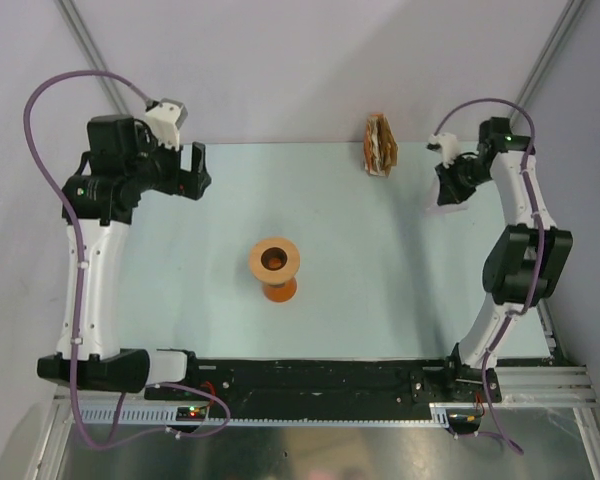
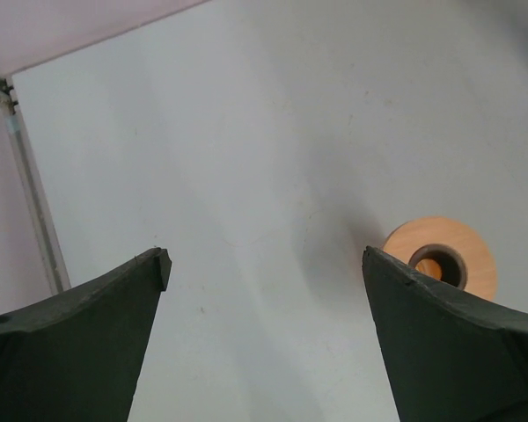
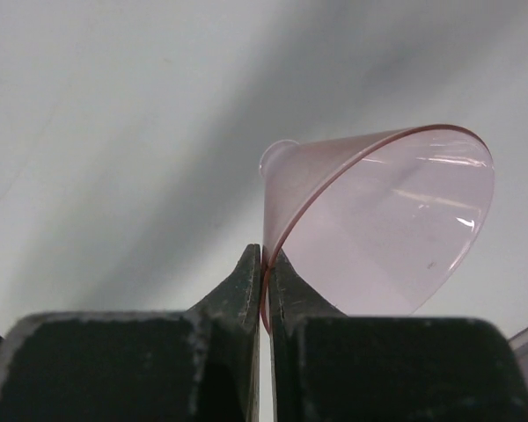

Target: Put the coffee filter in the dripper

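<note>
The dripper is sitting at the middle of the bench on an orange vessel, and its dark centre hole is showing orange below. The left gripper is hanging over the far-left corner with its fingers spread wide, holding nothing. Near the far-right corner, the right gripper is pinching the rim of a translucent pink cone. A bundle of brown-and-orange papers is standing at the far edge.

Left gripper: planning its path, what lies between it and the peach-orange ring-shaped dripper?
Only bare pale tabletop separates left gripper and dripper, per top view.
</note>
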